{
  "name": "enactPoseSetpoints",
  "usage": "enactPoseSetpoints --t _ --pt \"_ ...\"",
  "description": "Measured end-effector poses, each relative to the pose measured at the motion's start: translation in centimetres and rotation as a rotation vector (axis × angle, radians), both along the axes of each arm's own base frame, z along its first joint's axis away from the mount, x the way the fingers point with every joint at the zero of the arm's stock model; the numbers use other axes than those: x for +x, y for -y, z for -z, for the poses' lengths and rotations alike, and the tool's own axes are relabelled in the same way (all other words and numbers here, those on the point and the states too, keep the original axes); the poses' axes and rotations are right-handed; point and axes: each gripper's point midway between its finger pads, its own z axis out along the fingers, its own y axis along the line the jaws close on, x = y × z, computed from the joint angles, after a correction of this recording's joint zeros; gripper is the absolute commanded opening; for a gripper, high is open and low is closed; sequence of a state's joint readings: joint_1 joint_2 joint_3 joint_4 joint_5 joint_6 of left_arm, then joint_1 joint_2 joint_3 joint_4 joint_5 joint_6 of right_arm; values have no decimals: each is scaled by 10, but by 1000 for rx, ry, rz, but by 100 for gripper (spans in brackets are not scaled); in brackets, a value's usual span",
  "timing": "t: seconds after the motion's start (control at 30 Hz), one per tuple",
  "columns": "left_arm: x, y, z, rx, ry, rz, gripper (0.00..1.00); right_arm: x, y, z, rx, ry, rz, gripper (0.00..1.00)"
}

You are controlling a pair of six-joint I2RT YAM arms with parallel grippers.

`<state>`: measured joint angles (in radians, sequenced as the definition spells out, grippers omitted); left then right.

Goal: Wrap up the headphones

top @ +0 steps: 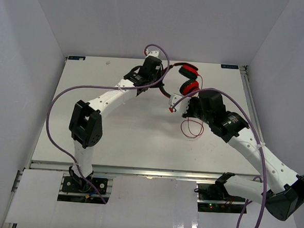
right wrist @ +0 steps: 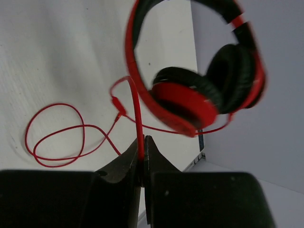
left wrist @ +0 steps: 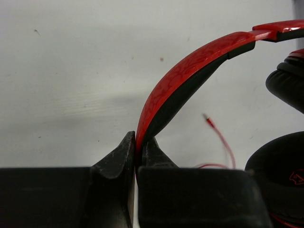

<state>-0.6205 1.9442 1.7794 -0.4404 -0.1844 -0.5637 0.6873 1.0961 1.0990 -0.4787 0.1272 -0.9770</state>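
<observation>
**Both pincers clamped on the red headphones**

Starting on the left: my left pincer (left wrist: 137,142) is squeezed tight on the headphones (top: 188,88). Its black fingertips pinch the headband edge-on, glossy red with a crackled pattern outside, matte black lining inside. From that pinch the band arcs up and away to the right, towards the soft black ear padding.

Over to the earcups now. They have round, smooth red shells and thick black cushions, just right of my left pincer and just beyond my right one. They hang clear of the white table.

The cable (right wrist: 138,118), a thin red thread, lies in loose overlapping loops on the near side of the headphones.

My right pincer (right wrist: 142,142) is closed hard on a stretch of that cable. It rises straight out of the tips, then bends over in a small arch beside the earcups.
</observation>
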Motion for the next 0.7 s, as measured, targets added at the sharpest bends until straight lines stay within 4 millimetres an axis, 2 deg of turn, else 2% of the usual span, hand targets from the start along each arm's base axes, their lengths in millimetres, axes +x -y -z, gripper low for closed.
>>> enactPoseSetpoints --t 0.13,0.23,0.4,0.47,0.53,0.6,0.7 --pt "-23 20 45 157 -39 143 0 7 5 -14 -39 47 15 8" --pt "-43 28 65 213 -54 254 0 11 10 -18 -57 67 28 8" --pt "-79 15 95 261 -73 400 0 21 28 -13 -69 75 75 8" --pt "-91 3 98 284 -65 426 0 24 40 -4 -67 54 96 8" --pt "-101 -7 91 303 -41 449 0 26 49 0 -53 36 110 8" --pt "-106 -10 77 303 4 481 0 27 54 1 -34 26 113 8" --pt "-112 -5 50 262 89 546 0 26 49 1 9 10 76 8"
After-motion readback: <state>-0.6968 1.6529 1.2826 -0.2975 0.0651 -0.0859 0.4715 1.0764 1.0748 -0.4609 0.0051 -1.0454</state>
